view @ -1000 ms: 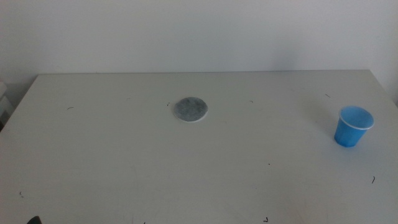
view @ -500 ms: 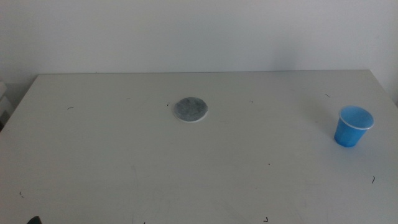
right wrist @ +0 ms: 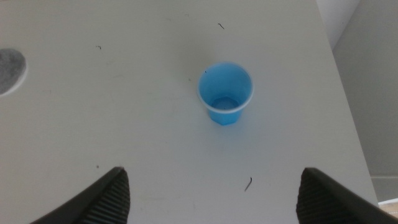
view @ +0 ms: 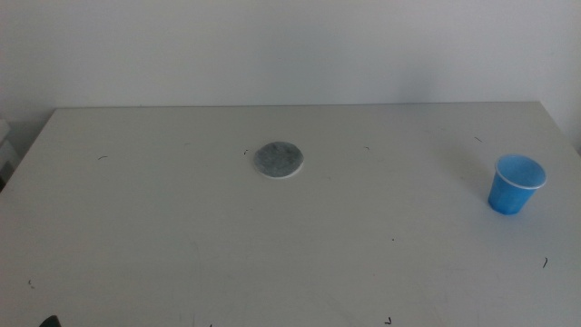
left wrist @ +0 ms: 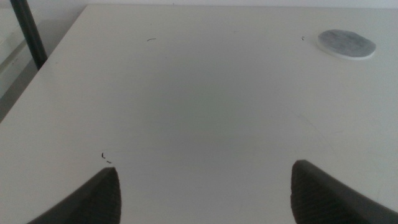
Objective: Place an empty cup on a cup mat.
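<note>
- Ahead of the right gripper (right wrist: 211, 193), whose jaws stood wide apart and empty, the cup (right wrist: 226, 93) stood upright on the table (right wrist: 124, 124), centred between the jaws.
- Farther off to one side lay the cup mat (right wrist: 11, 70), well apart from the cup.
- The left gripper (left wrist: 205, 190) waited, spread and empty, with the cup mat far ahead.
- Risk: the light, tapered cup might tip or crumple if one jaw touched first or the squeeze was hard.

One cup (view: 516, 184), one cup mat (view: 279, 159), one table (view: 182, 236), and two grippers, left gripper (left wrist: 202, 193) and right gripper (right wrist: 211, 196).
</note>
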